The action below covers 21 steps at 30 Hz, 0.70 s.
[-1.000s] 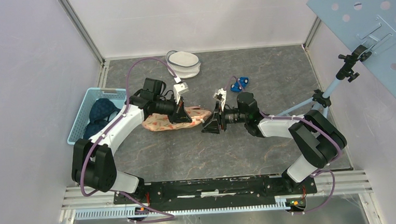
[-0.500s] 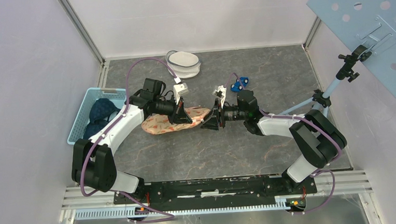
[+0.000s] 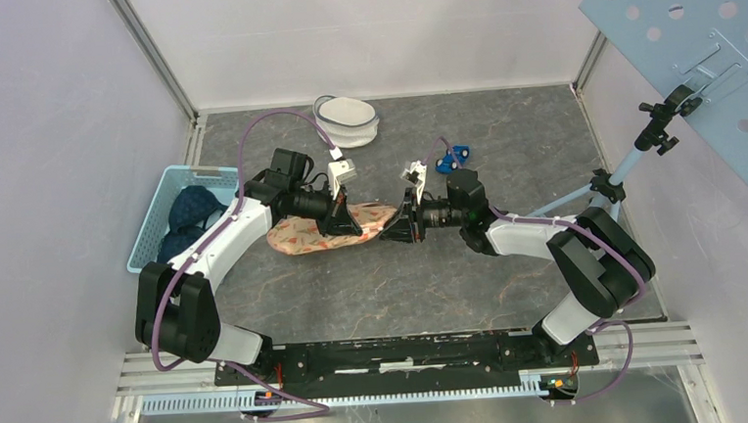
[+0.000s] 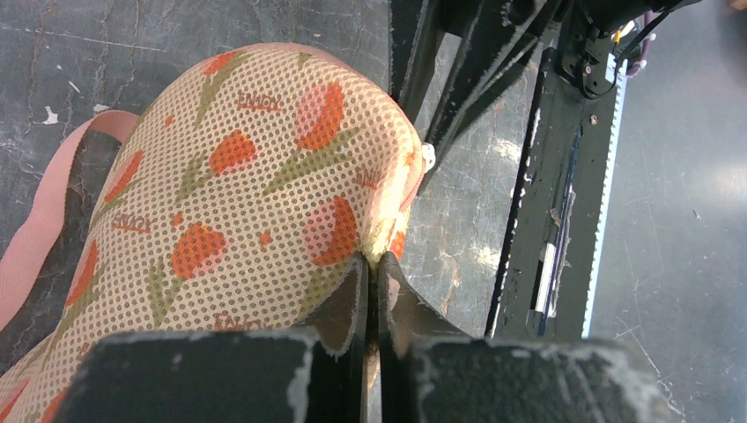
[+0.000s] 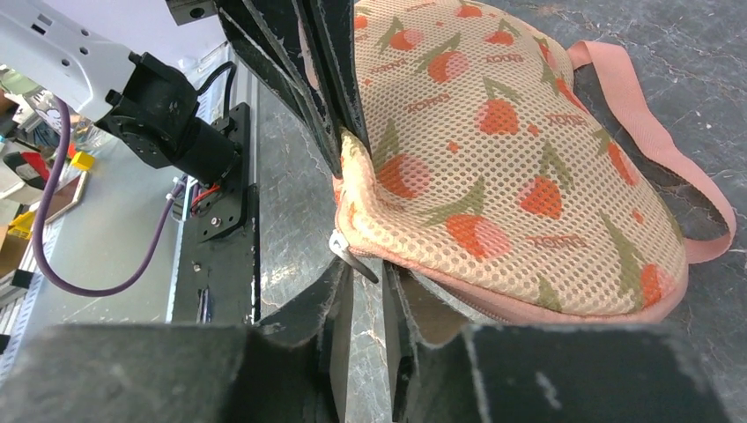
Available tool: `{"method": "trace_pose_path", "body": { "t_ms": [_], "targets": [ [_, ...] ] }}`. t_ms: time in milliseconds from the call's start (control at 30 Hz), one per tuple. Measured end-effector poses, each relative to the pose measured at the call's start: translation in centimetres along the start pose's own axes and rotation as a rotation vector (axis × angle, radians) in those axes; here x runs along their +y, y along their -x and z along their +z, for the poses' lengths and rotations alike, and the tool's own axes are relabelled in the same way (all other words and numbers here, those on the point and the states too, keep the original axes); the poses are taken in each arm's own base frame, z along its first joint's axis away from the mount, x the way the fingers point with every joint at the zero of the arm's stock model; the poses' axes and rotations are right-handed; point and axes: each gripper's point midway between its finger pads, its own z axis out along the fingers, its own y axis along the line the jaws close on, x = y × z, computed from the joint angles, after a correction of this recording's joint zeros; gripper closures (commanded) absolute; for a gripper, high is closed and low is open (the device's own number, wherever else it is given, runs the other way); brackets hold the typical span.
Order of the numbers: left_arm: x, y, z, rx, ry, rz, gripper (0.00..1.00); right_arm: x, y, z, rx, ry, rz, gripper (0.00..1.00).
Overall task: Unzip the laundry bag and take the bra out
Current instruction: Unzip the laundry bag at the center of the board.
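Laundry bag [image 3: 327, 232] is zipped and held up off the surface [image 3: 503, 145] at its right end between the two arms, its long axis running left to right, with the zipper pull [image 5: 352, 258] at the end that faces the right arm. The left claw [image 4: 372, 264] is clamped tight on a fold of mesh at that same end. The right claw [image 5: 366, 286] stands only narrowly apart astride the pull, with no firm pinch evident yet, so the pull's likely path is along the seam, along with the right claw.
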Motion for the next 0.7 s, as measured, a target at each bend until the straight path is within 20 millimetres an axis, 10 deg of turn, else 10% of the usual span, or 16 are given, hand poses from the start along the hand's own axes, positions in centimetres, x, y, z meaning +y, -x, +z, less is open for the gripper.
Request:
{"method": "trace_pose_path", "body": {
  "t_ms": [133,700],
  "targets": [
    [0.1,-0.1,0.0,0.005,0.004,0.002,0.98,0.1,0.0,0.0,0.002,0.003,0.002,1.00],
    [1.4,-0.7,-0.1,0.026,0.065,0.034,0.98,-0.2,-0.7,-0.3,0.032,-0.018,-0.011,1.00]
  ]
}}
